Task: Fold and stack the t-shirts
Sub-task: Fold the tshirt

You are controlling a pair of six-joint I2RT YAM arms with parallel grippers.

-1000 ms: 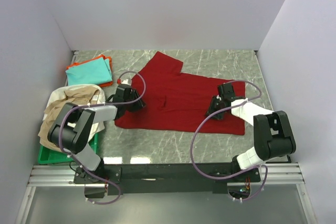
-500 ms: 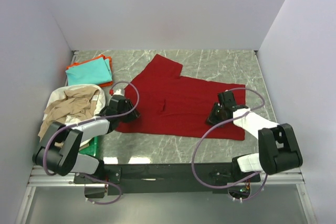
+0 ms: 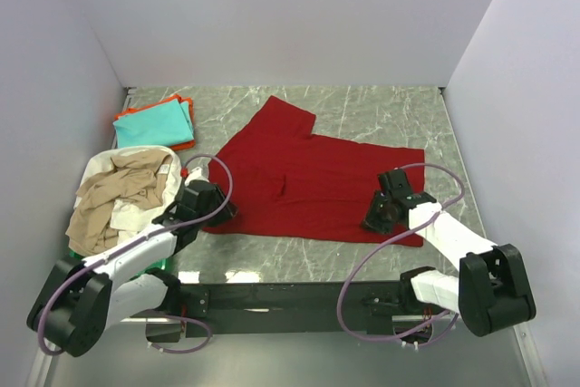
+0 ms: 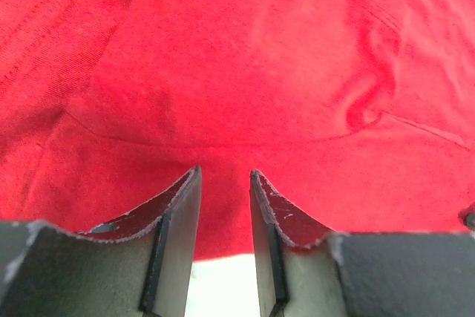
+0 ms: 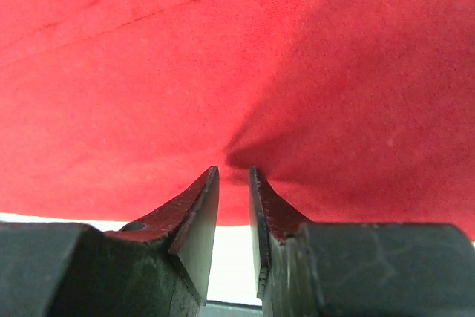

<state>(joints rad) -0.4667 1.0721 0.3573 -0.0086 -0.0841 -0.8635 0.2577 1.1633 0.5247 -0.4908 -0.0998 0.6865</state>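
A large dark red t-shirt lies spread across the middle of the marble table. My left gripper sits low on the shirt's near left corner. My right gripper is on its near hem toward the right. In the left wrist view the gripper is open over the red cloth. In the right wrist view the cloth lies flat beneath the parted fingers. A folded teal t-shirt rests on an orange one at the back left. Beige and white t-shirts lie heaped at the left.
The heap sits over a green tray, mostly hidden by my left arm. White walls close in the table on the left, back and right. Bare marble shows behind the red shirt and in front of it.
Both grippers have come toward the near edge, dragging the red shirt's near hem with them. The shirt now lies flatter and closer to the arm bases.
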